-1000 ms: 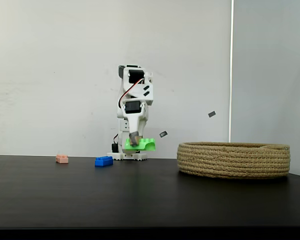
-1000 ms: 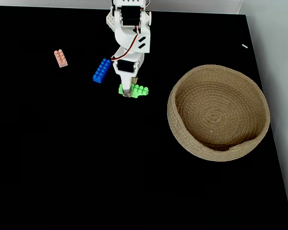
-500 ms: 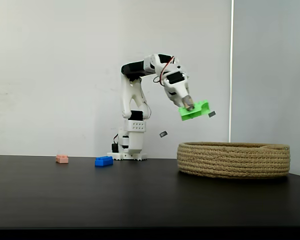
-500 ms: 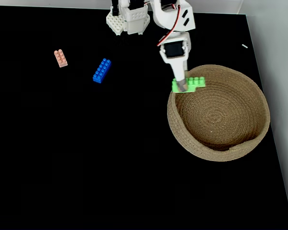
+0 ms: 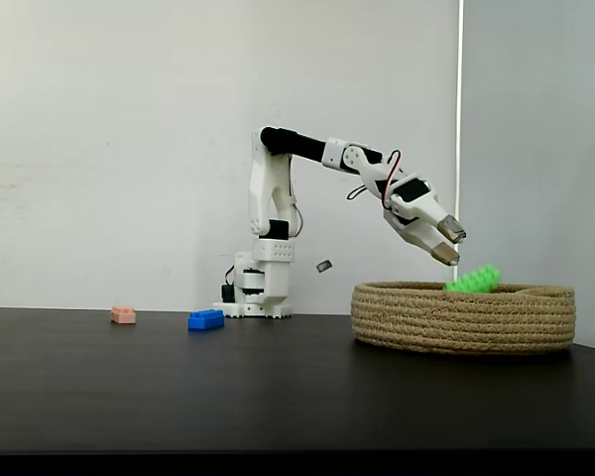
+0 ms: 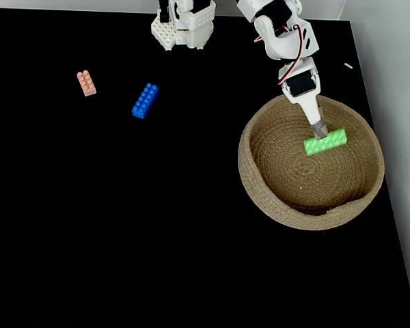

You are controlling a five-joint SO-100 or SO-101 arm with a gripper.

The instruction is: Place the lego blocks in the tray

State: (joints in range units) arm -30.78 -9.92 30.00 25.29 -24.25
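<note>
- The claw (image 5: 446, 242) hangs over the tray (image 5: 463, 317) with its jaws parted and nothing between them; in the top-down fixed view its tip (image 6: 320, 128) sits just at the far edge of the green brick (image 6: 325, 142).
- The green brick is in the tray, right of centre in the top-down view. From the side view only its top (image 5: 474, 280) peeks above the rim, tilted; I cannot tell whether it has fully settled.
- The blue brick (image 6: 144, 100) lies on the desk (image 6: 123, 225), left of the arm's base (image 6: 183, 27). The pink brick (image 6: 86, 83) lies further left, well apart from it. Both are far from the tray.
- Handling, as I judge it: the bricks are hard, light plastic, so they will not deform, but smooth sides could slip or twist in the jaws.
- The blue brick is long and narrow and lies at a slant. A grip across its short width, near the middle, looks safest.
- The pink brick is tiny and leaves little margin. A slightly off-centre close could flick it away.
- The tray is coiled rope, wide and low, with a soft-looking wall; a drop from above should suffice.
- The desk is matte black and flat. Behind it is a plain pale wall (image 5: 109, 149), evenly lit.
</note>
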